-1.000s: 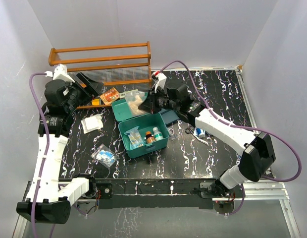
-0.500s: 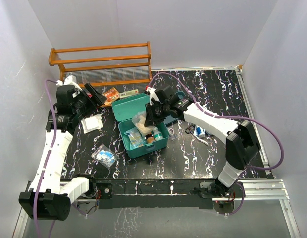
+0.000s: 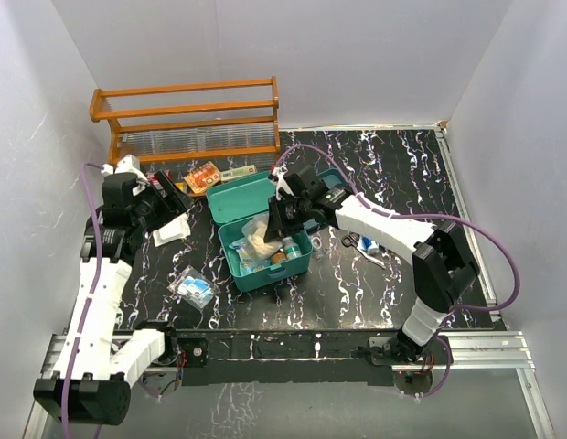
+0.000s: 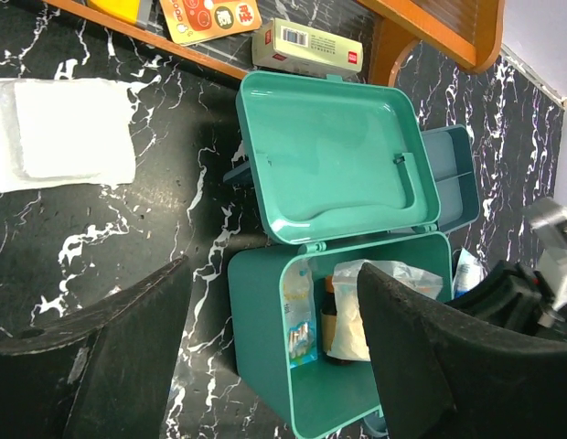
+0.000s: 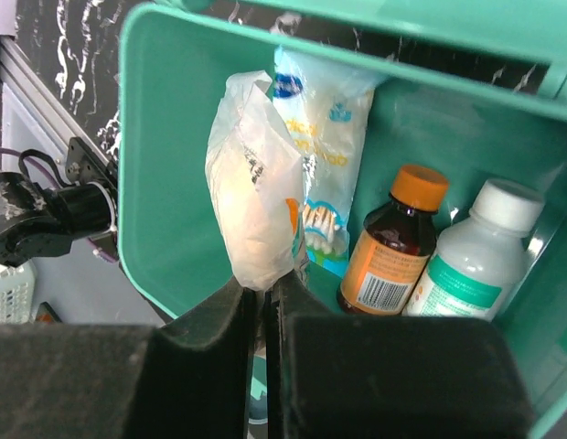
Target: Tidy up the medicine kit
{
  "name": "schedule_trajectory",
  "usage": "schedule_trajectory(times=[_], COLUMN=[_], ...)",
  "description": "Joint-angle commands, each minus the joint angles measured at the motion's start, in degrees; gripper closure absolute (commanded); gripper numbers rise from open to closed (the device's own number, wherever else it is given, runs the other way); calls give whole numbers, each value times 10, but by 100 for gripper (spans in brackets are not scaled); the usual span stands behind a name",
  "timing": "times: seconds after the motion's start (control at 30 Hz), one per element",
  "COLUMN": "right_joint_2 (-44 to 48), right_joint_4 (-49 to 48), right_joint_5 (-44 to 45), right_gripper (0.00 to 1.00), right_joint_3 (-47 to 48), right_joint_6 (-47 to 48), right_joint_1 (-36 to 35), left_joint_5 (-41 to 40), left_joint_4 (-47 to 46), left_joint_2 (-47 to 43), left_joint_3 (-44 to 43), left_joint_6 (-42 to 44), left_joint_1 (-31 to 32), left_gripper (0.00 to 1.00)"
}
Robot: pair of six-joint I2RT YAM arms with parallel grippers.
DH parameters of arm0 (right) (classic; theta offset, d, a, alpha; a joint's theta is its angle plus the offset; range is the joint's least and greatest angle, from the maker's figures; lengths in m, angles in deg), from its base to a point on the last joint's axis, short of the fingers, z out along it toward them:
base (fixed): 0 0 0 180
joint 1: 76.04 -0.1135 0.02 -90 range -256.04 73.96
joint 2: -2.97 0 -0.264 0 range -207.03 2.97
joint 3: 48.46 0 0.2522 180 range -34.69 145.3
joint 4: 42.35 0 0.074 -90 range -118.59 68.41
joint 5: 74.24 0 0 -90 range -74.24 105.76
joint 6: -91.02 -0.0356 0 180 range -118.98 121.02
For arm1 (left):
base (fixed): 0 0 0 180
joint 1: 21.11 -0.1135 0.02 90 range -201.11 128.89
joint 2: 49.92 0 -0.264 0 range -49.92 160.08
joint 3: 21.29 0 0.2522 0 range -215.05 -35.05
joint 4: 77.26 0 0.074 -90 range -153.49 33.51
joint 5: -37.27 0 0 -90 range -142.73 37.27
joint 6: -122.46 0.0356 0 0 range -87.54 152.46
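Note:
The medicine kit [image 3: 265,273] is a teal box standing open at the table's middle, its lid [image 3: 240,197] laid back. My right gripper [image 3: 272,222] reaches into the kit, shut on the edge of a clear bag with a beige pad [image 5: 251,201], which hangs inside the kit [image 5: 165,137]. Beside the bag stand a cotton-swab packet [image 5: 322,137], a brown orange-capped bottle [image 5: 393,240] and a white bottle [image 5: 476,261]. My left gripper [image 3: 172,197] hovers left of the kit, open and empty. Its view looks past both fingers [image 4: 110,357] at the kit [image 4: 261,347].
A wooden rack [image 3: 187,114] stands at the back left, with an orange packet [image 3: 203,176] and a small carton [image 3: 238,172] in front of it. White gauze [image 3: 172,229] and a bagged blue item [image 3: 194,288] lie left of the kit. A darker tray [image 3: 317,218] and small bottle [image 3: 368,244] lie right.
My right gripper has carried the bag from over the lid down into the kit. The left arm has come down and a little nearer.

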Motion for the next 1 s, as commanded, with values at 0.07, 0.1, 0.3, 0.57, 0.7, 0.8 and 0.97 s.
schedule_trajectory(times=[0.07, 0.1, 0.3, 0.57, 0.7, 0.8, 0.97], right_joint_2=[8, 10, -36, -114, -132, -127, -98], right_joint_4=[-34, -34, -53, -48, -46, -46, -36], right_joint_5=[22, 23, 19, 44, 44, 51, 109], right_gripper=[100, 100, 99, 96, 91, 74, 56], right_joint_3=[-19, -22, 6, 61, 72, 70, 58], right_joint_6=[-41, -44, -79, -102, -104, -101, -99], right_joint_1=[-27, -31, -37, -68, -73, -73, -73], left_joint_5=[-28, -28, -20, -19, -19, -21, -22], left_joint_4=[45, 49, 48, 46, 46, 45, 43], left_joint_2=[-67, -73, -94, -88, -87, -85, -77], left_joint_3=[20, 23, 36, 27, 28, 28, 25], left_joint_6=[6, 3, -2, 10, 8, 8, 8], left_joint_1=[-2, -1, -2, -1, -2, -1, -2], left_gripper=[28, 28, 28, 28, 28, 28, 28])
